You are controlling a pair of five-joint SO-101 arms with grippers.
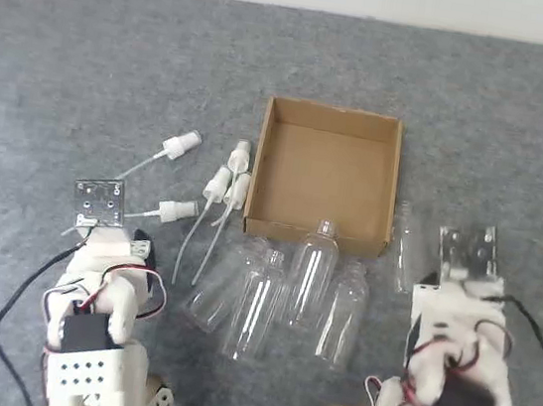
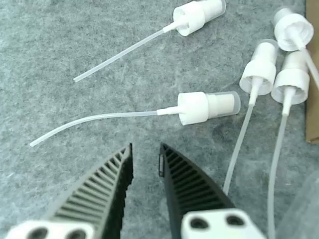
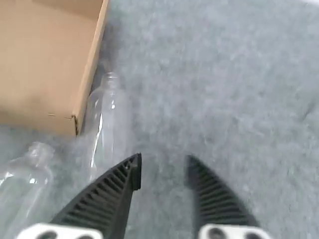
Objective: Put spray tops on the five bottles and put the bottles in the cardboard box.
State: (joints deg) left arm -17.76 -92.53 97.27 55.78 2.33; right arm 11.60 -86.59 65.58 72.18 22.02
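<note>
Grey table point(image 1: 80, 58) all round, cardboard box point(image 1: 326, 170) parked mid-frame. The left gripper point(image 2: 145, 149) is held low at lower left, slightly parted; the right gripper point(image 3: 164, 162), lower right, is partly open, nothing gripped. Five spray tops point(image 1: 216, 184) are scattered left of the box; five bottles point(image 1: 311, 268): four bunched below it, one beside its right wall.

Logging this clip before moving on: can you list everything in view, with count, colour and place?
table: one, grey, speckled, under everything.
box: one, brown cardboard, open, mid-table.
spray tops: five, white, loose on the table left of the box.
bottles: five, clear, lying uncapped; four in front of the box, one along its right side.
left claw: one, black, open, above the table near a spray top.
right claw: one, black, open, above the table beside the lone bottle.
</note>
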